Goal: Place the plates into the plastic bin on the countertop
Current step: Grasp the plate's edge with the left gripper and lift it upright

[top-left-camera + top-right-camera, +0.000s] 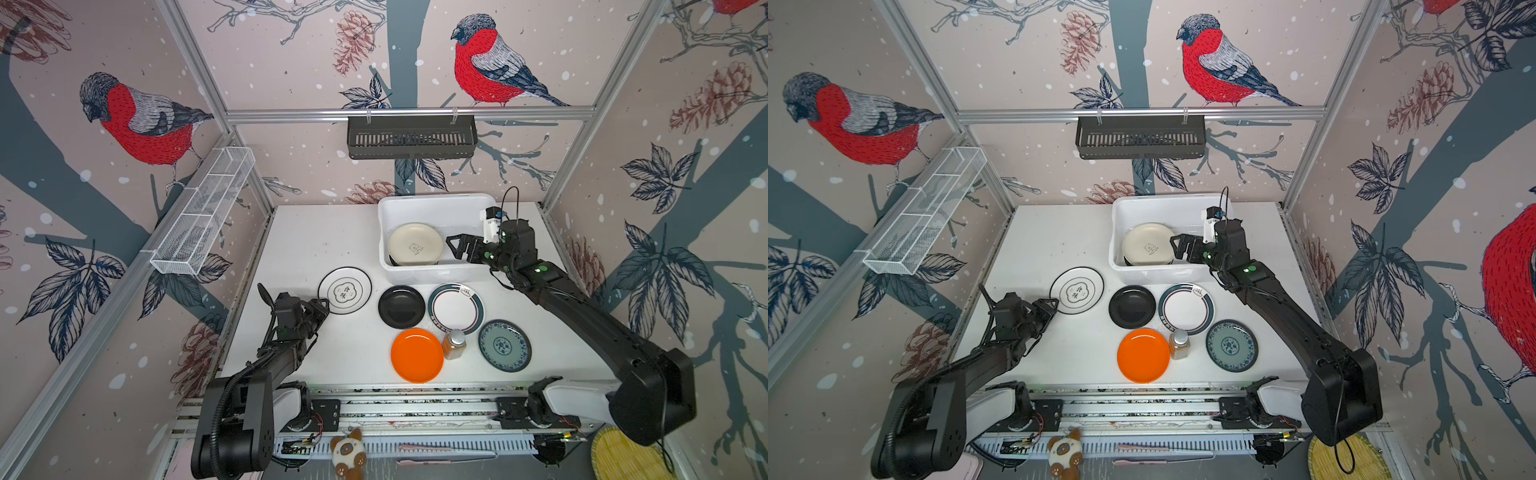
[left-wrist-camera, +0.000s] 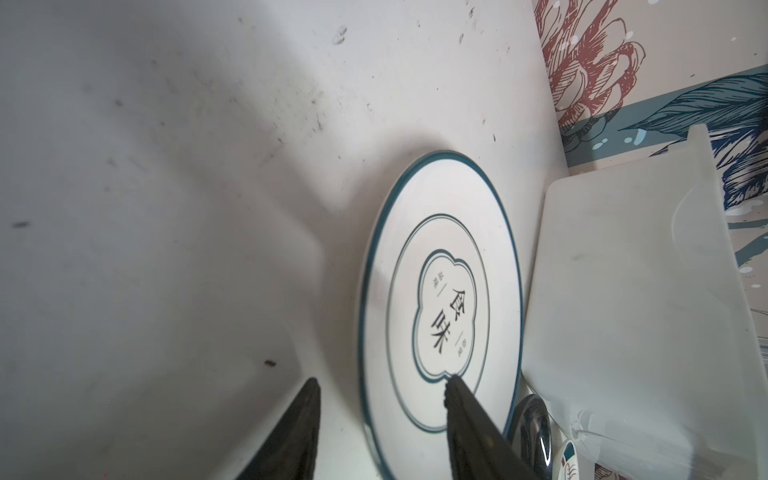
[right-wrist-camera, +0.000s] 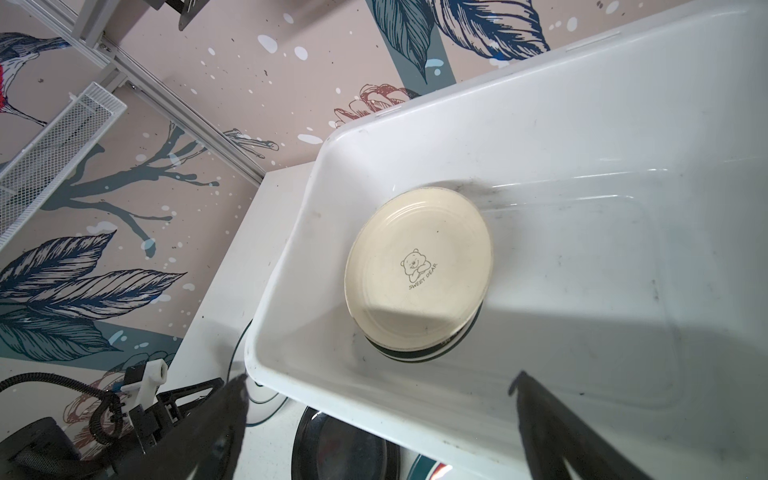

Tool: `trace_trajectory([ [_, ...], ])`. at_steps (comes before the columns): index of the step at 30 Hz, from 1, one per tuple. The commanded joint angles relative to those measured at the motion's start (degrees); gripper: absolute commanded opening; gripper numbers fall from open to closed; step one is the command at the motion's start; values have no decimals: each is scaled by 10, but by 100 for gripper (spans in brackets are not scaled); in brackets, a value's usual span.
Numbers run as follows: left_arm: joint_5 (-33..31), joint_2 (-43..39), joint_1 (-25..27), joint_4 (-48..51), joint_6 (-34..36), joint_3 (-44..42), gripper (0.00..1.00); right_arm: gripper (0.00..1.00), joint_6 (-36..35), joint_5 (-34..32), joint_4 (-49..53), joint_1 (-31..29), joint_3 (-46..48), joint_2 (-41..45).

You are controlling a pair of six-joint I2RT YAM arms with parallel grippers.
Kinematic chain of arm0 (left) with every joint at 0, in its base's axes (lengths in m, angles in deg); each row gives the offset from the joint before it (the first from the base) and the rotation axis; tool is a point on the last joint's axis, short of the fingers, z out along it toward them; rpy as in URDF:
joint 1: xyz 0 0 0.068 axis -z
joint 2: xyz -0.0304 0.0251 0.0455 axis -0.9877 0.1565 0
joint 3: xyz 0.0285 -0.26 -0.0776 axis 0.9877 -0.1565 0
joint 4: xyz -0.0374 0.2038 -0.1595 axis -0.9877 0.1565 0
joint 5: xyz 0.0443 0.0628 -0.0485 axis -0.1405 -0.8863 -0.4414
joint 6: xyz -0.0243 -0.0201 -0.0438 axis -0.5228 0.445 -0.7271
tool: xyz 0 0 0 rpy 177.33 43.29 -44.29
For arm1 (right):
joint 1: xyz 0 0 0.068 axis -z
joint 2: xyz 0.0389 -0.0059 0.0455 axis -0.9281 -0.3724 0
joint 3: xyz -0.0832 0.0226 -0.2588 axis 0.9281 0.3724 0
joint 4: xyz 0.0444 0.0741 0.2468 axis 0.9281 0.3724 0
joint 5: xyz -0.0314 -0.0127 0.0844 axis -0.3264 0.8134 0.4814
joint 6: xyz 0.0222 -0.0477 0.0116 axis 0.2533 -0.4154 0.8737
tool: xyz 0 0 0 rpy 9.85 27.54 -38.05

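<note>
On the countertop (image 1: 311,241) lie a white plate with a ringed emblem (image 1: 345,289) (image 2: 440,291), a black plate (image 1: 401,306), a teal-rimmed white plate (image 1: 456,308), an orange plate (image 1: 417,355) and a blue-green patterned plate (image 1: 504,345). The plastic bin (image 1: 428,274) at the back holds a cream plate (image 1: 415,243) (image 3: 419,270) stacked on a dark-rimmed one (image 3: 415,355). My left gripper (image 1: 326,305) (image 2: 381,380) is low at the emblem plate's near-left edge. Its jaws are apart and straddle the rim. My right gripper (image 1: 453,247) (image 3: 380,376) hangs wide open and empty over the bin, right of the cream plate.
A small amber bottle (image 1: 454,344) with a silver cap stands between the orange and patterned plates. A black slotted rack (image 1: 411,137) hangs on the back wall and a white wire basket (image 1: 203,212) on the left wall. Frame rails border the counter's front.
</note>
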Motion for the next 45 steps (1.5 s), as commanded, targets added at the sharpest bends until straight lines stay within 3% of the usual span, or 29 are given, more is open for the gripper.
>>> trace_trajectory([
  [1,-1,-7,-2,-8,1,1,49,100,-2,-11,-3,0,2,5],
  [5,-13,3,-2,-32,0,-11,48,100,1,-11,-3,0,3,4],
  [18,49,152,-5,-148,-45,2,33,100,-1,-20,4,2,5,6],
  [24,97,221,-8,-205,-43,12,15,100,-1,-23,4,4,6,6],
  [29,109,254,-12,-213,-40,22,10,100,-2,-25,3,6,7,6],
  [35,113,241,-26,-203,-35,34,7,100,1,-25,-1,7,8,5],
  [37,113,226,-26,-186,-30,41,1,100,2,-24,-2,7,8,5],
  [45,73,108,-39,-70,6,65,0,100,10,-18,-3,7,12,3],
])
